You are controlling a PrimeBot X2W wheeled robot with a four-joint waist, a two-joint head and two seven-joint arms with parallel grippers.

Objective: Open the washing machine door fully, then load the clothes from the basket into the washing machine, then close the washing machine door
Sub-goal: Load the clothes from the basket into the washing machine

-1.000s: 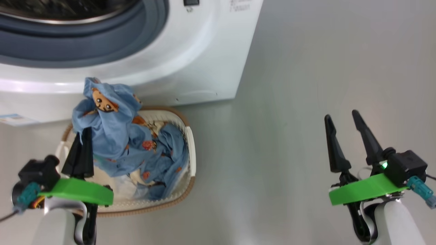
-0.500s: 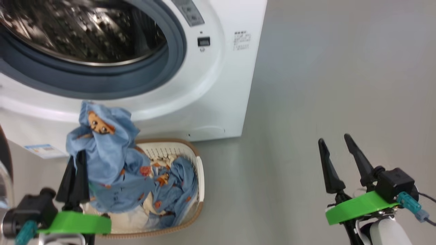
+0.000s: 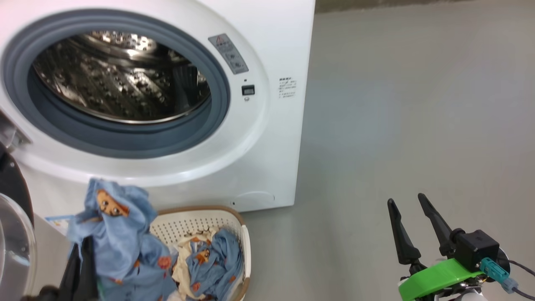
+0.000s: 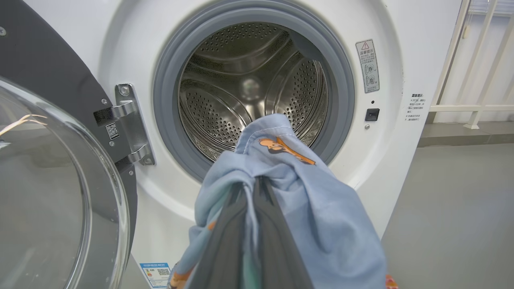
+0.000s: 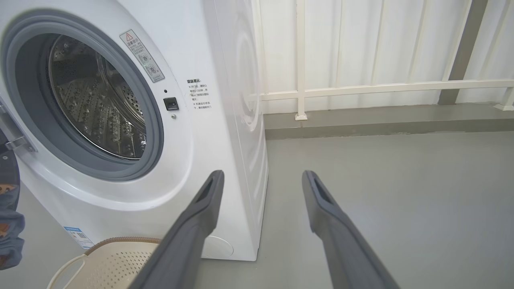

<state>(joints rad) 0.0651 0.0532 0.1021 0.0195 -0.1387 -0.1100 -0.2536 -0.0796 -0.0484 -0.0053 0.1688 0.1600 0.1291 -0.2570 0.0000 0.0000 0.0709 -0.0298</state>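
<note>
**Holding a garment short of the open drum**

L gripper (image 4: pixel 257 182) is clamped on a light-blue printed garment (image 4: pixel 321 212), which drapes over both fingers above the basket (image 3: pixel 196 209) at the washing machine's (image 3: pixel 276 138) foot. From the L wrist cam, the steel drum (image 4: pixel 249 92) lies straight ahead and slightly up from the fingertips. The fingers' long axis points at the lower lip of the grey gasket (image 4: pixel 345 100), so the load likely needs a rise and a push fwd to clear it. L arm is much the nearer. R gripper (image 3: pixel 406 199), fingers spread w/ nothing between, hangs well apart over bare floor (image 3: pixel 418 104) right of the machine. At left the washing machine door (image 4: pixel 40 192) stands swung out on its metal hinge (image 4: pixel 130 120). More clothes (image 3: pixel 213 263) sit in the basket. Hidden: fingertips are buried in cloth, so the bite's depth can't be judged. The garment's lower end is cut off at frame edge, so whether it trails into the basket is unclear.
</note>
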